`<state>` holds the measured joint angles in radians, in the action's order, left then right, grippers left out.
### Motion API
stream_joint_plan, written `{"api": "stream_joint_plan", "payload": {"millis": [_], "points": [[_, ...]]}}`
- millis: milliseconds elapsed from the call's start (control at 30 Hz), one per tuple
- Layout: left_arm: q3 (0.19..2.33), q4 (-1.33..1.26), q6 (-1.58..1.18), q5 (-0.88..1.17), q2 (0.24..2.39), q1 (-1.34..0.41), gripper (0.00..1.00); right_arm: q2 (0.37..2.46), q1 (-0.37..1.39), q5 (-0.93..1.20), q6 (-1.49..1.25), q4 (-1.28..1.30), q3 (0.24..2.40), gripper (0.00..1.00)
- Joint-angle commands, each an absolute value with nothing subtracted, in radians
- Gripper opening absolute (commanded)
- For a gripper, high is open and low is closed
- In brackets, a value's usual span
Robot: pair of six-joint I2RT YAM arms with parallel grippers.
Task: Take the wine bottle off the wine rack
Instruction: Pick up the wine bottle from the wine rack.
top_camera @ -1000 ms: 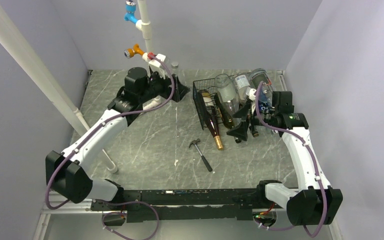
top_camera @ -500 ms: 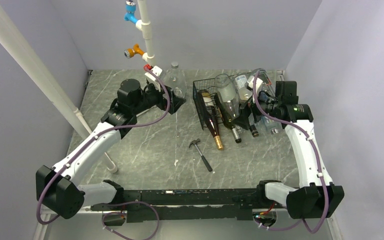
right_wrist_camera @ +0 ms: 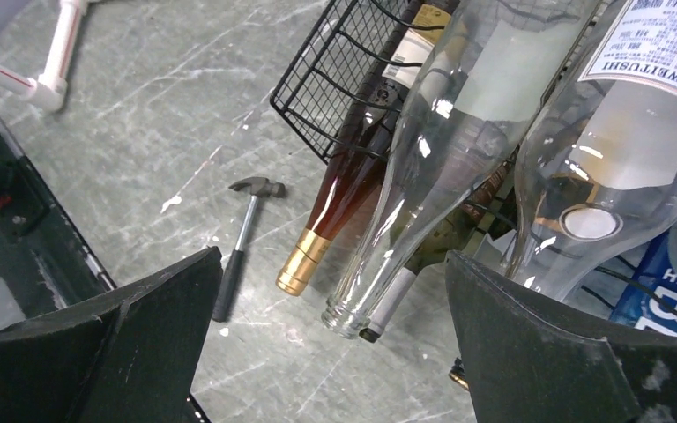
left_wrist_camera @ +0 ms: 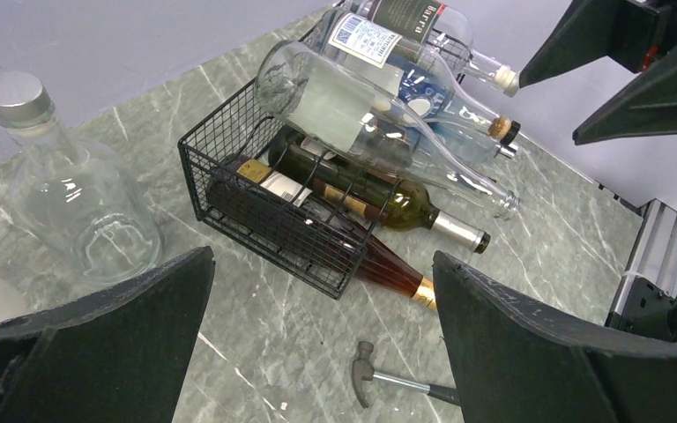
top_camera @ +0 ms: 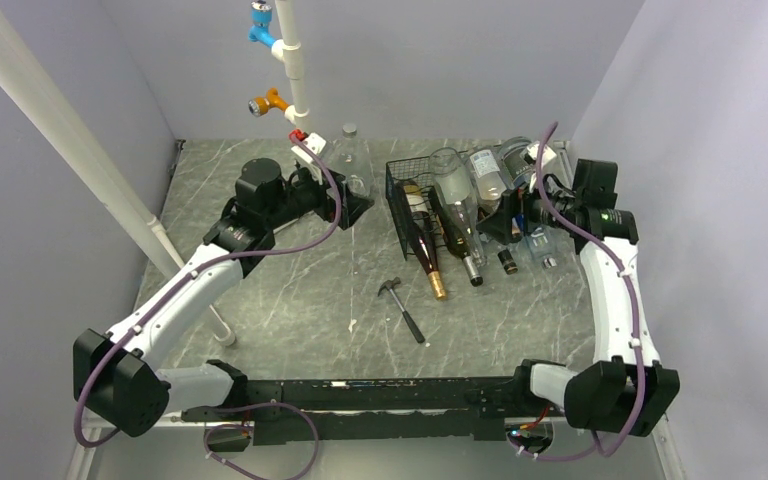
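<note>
The left gripper (left_wrist_camera: 322, 256) and right gripper (right_wrist_camera: 332, 256) are hanging spread, gripping nothing. Dragging the wine bottle (right_wrist_camera: 348, 189) from the wine rack (right_wrist_camera: 335, 75) would probably be risking rolling the clear bottles (right_wrist_camera: 467, 115) piled above.

The wine rack (top_camera: 397, 200), a black wire-mesh box with wavy tiers, stands on the tabletop (top_camera: 290, 290) toward its far right, its open end facing the near edge. In its lower tier a dark wine bottle (top_camera: 426, 255) with a cream label and gold foil lies on its side, neck sticking out past the mesh. Just to its right lies a green wine bottle (top_camera: 463, 243) with a silver capsule, and clear bottles (top_camera: 453, 180) are piled across the top.
</note>
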<state>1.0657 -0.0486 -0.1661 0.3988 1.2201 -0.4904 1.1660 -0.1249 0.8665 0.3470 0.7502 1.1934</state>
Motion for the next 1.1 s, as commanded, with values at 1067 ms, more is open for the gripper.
{"api": "stream_joint_plan", "payload": {"millis": [1067], "points": [[1.078,-0.062,-0.166,0.382,1.215,-0.495,1.00,1.289,0.032,0.544,0.291,0.683,1.211,0.98]]}}
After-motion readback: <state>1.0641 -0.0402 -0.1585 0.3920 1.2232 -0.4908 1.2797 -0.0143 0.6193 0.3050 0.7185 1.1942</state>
